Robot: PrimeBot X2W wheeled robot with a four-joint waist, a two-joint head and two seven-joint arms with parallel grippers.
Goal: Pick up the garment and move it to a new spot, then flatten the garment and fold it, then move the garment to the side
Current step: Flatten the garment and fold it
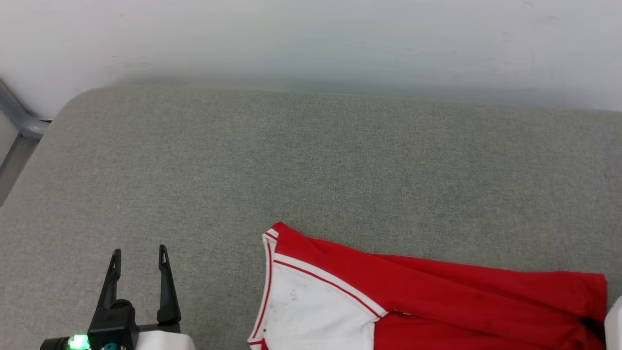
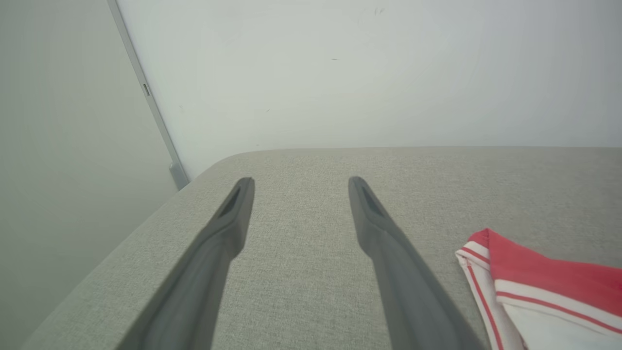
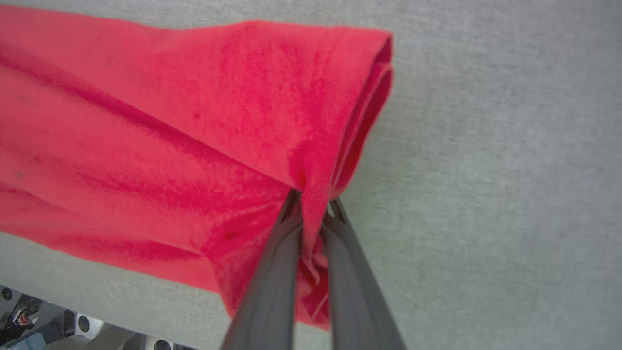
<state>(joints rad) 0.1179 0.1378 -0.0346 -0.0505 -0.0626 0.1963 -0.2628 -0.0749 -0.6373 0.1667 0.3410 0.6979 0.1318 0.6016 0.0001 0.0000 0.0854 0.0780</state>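
Observation:
The garment (image 1: 437, 296), a red jersey with a white, stripe-trimmed sleeve, lies folded along the near edge of the grey cushion; its sleeve end (image 2: 534, 287) shows at the lower right of the left wrist view. In the right wrist view my right gripper (image 3: 313, 206) is shut on a pinched fold of the garment's (image 3: 170, 136) red edge, cloth bunched between the fingers. At the head view's right border a pale bit of that arm (image 1: 614, 323) touches the cloth. My left gripper (image 1: 139, 256) hovers open over bare cushion left of the sleeve, fingers (image 2: 233, 214) spread, nothing between them.
The grey fabric cushion (image 1: 311, 160) runs wide behind and left of the garment. A white wall (image 1: 311, 39) rises behind it. A metal frame post (image 1: 19, 126) stands at the far left corner. Beyond the cushion's near edge, floor and equipment (image 3: 29, 311) show.

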